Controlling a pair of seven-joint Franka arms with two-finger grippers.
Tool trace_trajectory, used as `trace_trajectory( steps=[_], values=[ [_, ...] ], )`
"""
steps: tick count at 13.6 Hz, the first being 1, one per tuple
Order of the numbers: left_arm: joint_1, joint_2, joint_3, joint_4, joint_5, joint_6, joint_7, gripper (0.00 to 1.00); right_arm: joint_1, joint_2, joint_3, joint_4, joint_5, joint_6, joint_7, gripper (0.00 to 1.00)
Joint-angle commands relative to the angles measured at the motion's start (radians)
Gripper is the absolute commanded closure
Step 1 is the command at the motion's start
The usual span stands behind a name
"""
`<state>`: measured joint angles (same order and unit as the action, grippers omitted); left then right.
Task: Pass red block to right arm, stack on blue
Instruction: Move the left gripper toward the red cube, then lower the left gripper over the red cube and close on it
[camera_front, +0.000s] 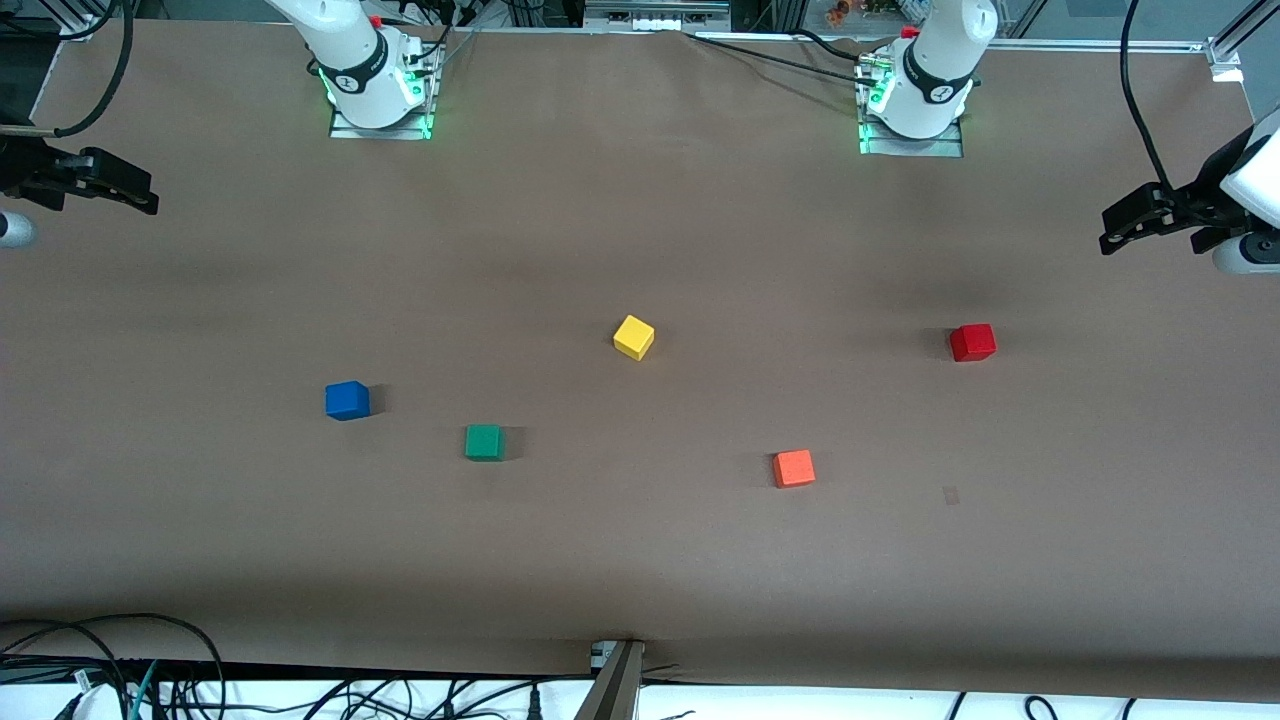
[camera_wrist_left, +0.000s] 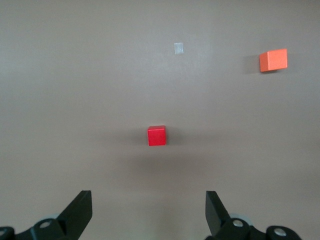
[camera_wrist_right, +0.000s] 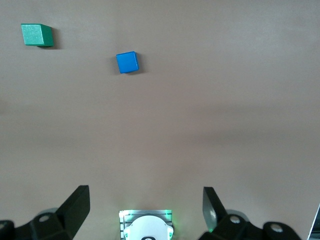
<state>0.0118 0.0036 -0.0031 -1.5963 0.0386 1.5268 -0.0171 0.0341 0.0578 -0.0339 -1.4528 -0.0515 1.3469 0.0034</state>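
The red block (camera_front: 972, 342) sits on the brown table toward the left arm's end; it also shows in the left wrist view (camera_wrist_left: 156, 135). The blue block (camera_front: 347, 400) sits toward the right arm's end and shows in the right wrist view (camera_wrist_right: 127, 62). My left gripper (camera_front: 1112, 236) hangs high over the table's edge at the left arm's end, open and empty (camera_wrist_left: 149, 197). My right gripper (camera_front: 148, 200) hangs high over the right arm's end, open and empty (camera_wrist_right: 145, 192). Neither gripper touches a block.
A yellow block (camera_front: 633, 337) lies mid-table. A green block (camera_front: 484, 442) lies beside the blue one, nearer the front camera (camera_wrist_right: 36, 35). An orange-red block (camera_front: 793, 468) lies nearer the front camera than the red one (camera_wrist_left: 273, 60). The right arm's base (camera_wrist_right: 147, 227) shows below its gripper.
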Motion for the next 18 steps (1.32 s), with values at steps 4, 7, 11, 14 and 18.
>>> trace_trajectory(
  steps=[4,7,11,14,18],
  values=[
    [0.005,0.104,0.014,0.056,0.017,-0.031,-0.011,0.0,-0.011,0.007,0.011,0.02,-0.007,-0.014,-0.008,0.0],
    [0.016,0.153,0.012,0.065,-0.002,-0.023,-0.011,0.0,-0.013,0.007,0.011,0.02,-0.007,-0.014,-0.008,0.0],
    [0.017,0.269,0.012,0.182,0.006,-0.024,0.023,0.0,-0.013,0.007,0.011,0.02,-0.007,-0.014,-0.008,0.0],
    [0.025,0.3,0.012,0.083,0.009,0.111,0.025,0.0,-0.013,0.007,0.011,0.02,-0.007,-0.014,-0.009,0.0],
    [0.049,0.296,0.012,-0.117,0.01,0.32,0.025,0.0,-0.013,0.007,0.011,0.02,-0.007,-0.014,-0.008,0.0]
  ],
)
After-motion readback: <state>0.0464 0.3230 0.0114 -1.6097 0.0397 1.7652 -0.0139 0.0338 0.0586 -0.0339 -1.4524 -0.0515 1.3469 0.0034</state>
